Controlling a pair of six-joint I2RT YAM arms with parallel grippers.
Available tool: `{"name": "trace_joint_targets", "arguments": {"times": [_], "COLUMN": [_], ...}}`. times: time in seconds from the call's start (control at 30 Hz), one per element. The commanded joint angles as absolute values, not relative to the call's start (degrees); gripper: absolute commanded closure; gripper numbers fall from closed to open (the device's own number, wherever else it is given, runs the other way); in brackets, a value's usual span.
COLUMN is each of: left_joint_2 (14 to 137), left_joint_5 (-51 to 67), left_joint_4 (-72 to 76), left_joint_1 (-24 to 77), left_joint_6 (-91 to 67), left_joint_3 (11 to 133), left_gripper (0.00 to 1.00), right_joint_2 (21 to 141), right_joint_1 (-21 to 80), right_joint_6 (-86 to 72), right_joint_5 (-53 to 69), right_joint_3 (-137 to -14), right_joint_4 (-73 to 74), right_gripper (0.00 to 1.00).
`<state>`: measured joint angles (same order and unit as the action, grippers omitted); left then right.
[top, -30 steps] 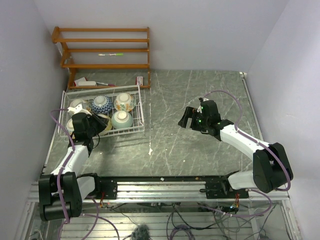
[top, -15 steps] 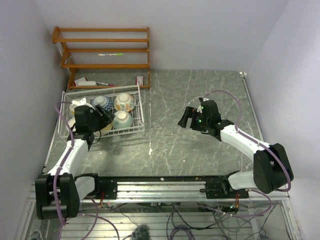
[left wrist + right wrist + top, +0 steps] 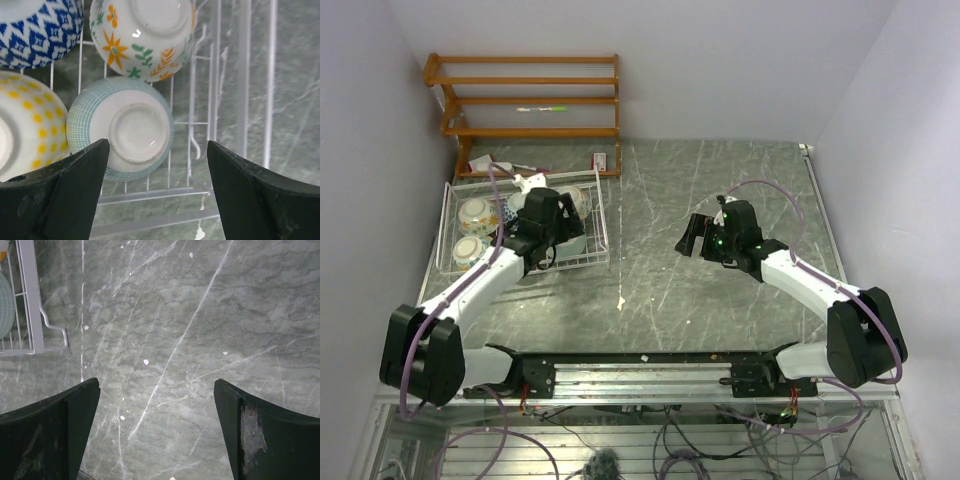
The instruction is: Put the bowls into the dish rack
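Note:
The white wire dish rack [image 3: 604,232] stands at the table's left and holds several bowls, all bottom up. My left gripper [image 3: 552,245] hovers open over its front right part. The left wrist view looks down on a pale teal bowl [image 3: 122,129], a floral bowl [image 3: 145,35], a blue patterned bowl [image 3: 35,25] and a yellow-dotted bowl [image 3: 25,125] on the rack wires [image 3: 216,75]; the left gripper [image 3: 157,167] holds nothing. Two more bowls [image 3: 478,212] [image 3: 470,248] show at the rack's left. My right gripper [image 3: 692,236] [image 3: 156,405] is open above bare table.
A brown wooden shelf [image 3: 525,100] stands against the back wall behind the rack, with small items [image 3: 490,165] under it. Walls close in on the left and right. The rack's corner [image 3: 30,315] shows in the right wrist view. A white speck [image 3: 621,300] lies on the marble table.
My left gripper has opened, left a bowl in the rack's front middle, and swung right across the rack. The right arm has not moved.

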<state>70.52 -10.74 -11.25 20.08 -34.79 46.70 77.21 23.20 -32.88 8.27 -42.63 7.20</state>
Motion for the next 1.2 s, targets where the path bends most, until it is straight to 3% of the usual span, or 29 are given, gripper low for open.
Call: {"name": "trace_joint_targets", "arguments": {"times": [0.0,0.2,0.73,0.83,0.97,1.17], "left_joint_2": [73.3,76.6,84.4,84.7,84.8,83.1], "left_joint_5": [-24.2,-30.9,-37.7,-38.1,-37.9,-37.9], "left_joint_4": [-15.9,-18.1,-20.4,-20.9,-21.2,-22.5], "left_joint_1": [24.2,28.1,30.2,30.3,30.3,30.5], "left_joint_6": [-34.2,-34.1,-33.4,-33.2,-33.3,-33.6], "left_joint_3": [50.3,53.5,57.5,58.0,58.0,57.8], "left_gripper": [0.09,0.09,0.22,0.28,0.44,0.55], "right_joint_2": [75.6,75.7,76.5,76.3,75.9,75.6], "right_joint_1": [22.8,22.4,21.6,21.5,21.1,20.9], "right_joint_6": [-31.3,-31.1,-30.8,-30.8,-30.9,-31.0], "right_joint_5": [8.5,8.5,8.9,8.8,9.0,9.1], "right_joint_3": [-42.1,-41.5,-41.0,-40.8,-40.4,-40.2], "right_joint_4": [7.6,7.4,6.9,6.9,6.6,6.7], "right_gripper": [0.02,0.01,0.01,0.01,0.01,0.01]}}
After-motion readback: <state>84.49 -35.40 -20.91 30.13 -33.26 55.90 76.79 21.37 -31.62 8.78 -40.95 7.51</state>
